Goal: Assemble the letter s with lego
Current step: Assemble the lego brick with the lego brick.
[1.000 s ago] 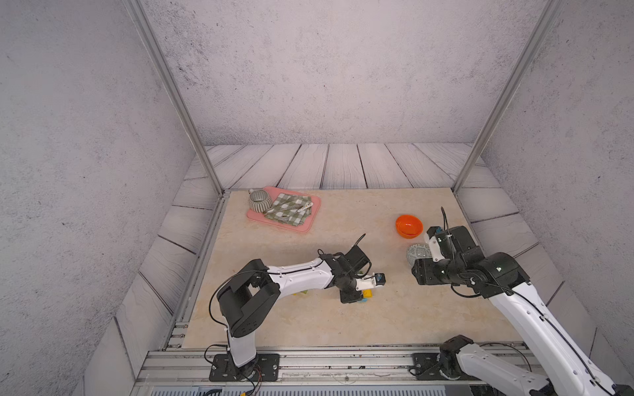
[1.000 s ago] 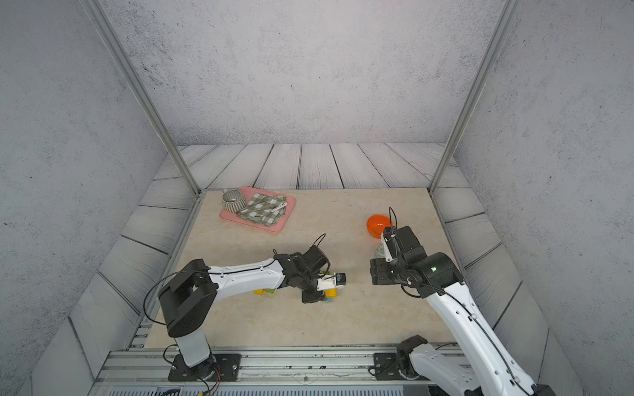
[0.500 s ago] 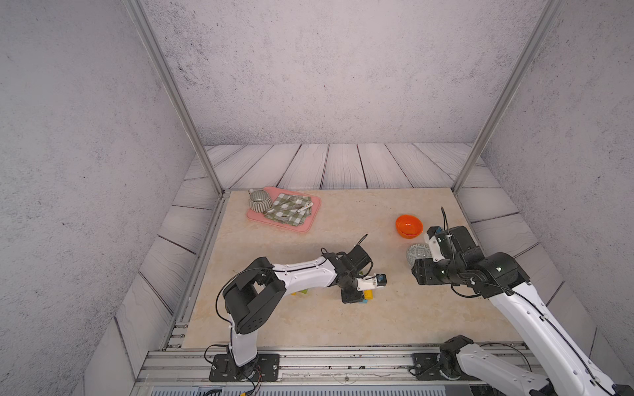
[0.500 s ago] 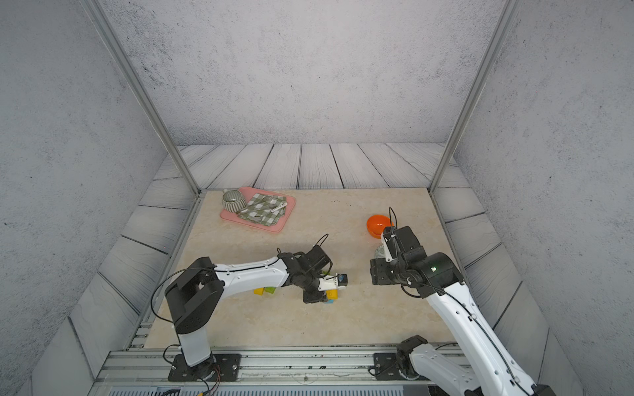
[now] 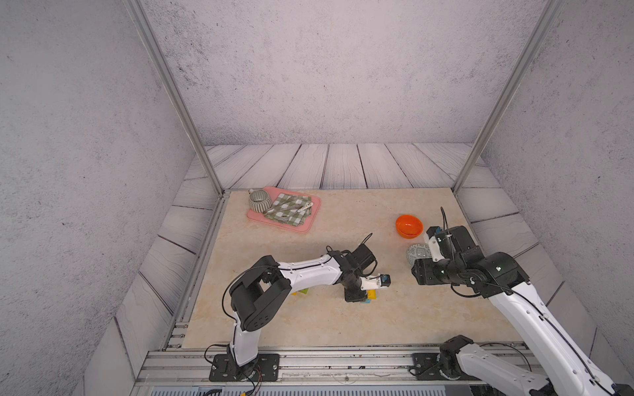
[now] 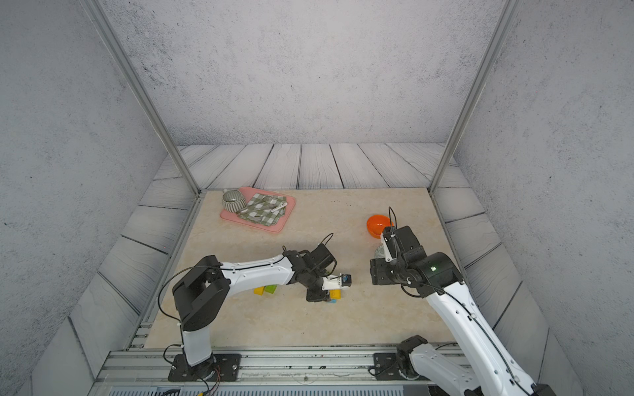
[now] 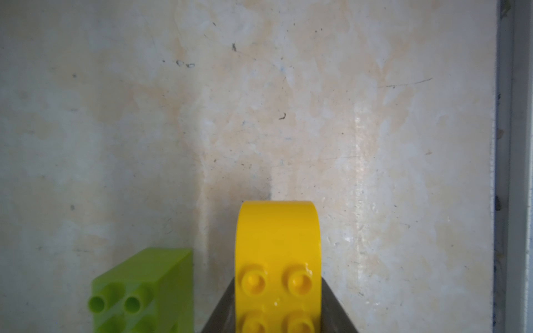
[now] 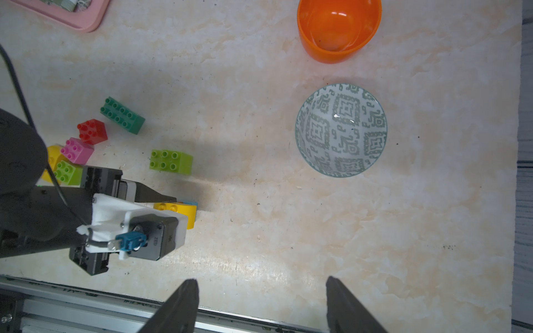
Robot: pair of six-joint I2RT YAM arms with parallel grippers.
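My left gripper [image 5: 364, 295] is shut on a yellow lego brick [image 7: 278, 253], low over the table near its middle; dark fingers [image 7: 222, 314] press both sides of it. A blue brick [image 8: 192, 204] shows just under the yellow one. Next to them lies a lime brick [image 7: 144, 288], seen as a six-stud piece [image 8: 170, 161] in the right wrist view. Dark green [image 8: 122, 115], red [image 8: 92, 131], pink [image 8: 78, 150], small lime [image 8: 67, 172] and another yellow [image 8: 53, 157] brick lie beyond, partly behind the left arm. My right gripper [image 8: 262, 291] hangs open and empty to the right.
An orange bowl [image 5: 408, 225] and a patterned bowl [image 8: 340, 129] stand at the right, close to the right arm. A pink tray [image 5: 284, 214] with a checked cloth and a striped cup sits at the back left. The metal rail [image 8: 86, 311] runs along the table's front edge.
The left arm's elbow has drifted slightly to the right while its gripper stays at the yellow brick. The right arm has not moved.
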